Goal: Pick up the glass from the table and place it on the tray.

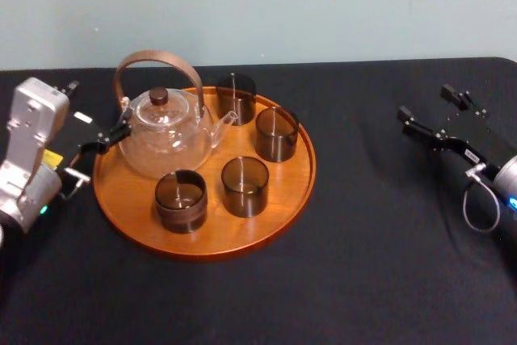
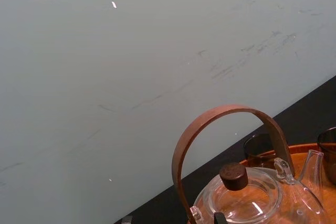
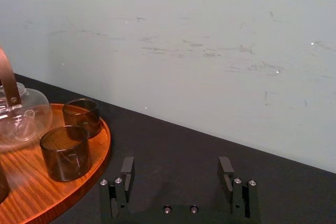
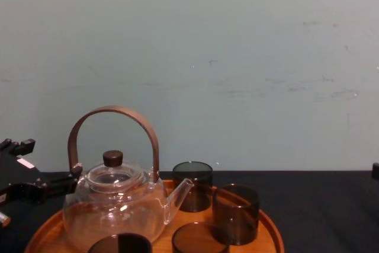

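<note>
The chest view's lower edge cuts off the near rim of the tray [image 4: 269, 229] and most of the two front glasses [image 4: 200, 240]. The left wrist view's edge cuts the teapot [image 2: 247, 203] below its shoulder. The right wrist view's edge slices its body too.

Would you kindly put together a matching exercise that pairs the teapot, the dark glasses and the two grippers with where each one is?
Things:
1. teapot
2. four dark glasses
3. left gripper
4. right gripper

Places:
A. over the bare table, well off the right side of the tray
B. at the tray's left edge, next to the teapot
C. standing on the tray's left half
D. on the tray, to the right of and in front of the teapot

Pairs: 1-C, 2-D, 3-B, 4-A.
</note>
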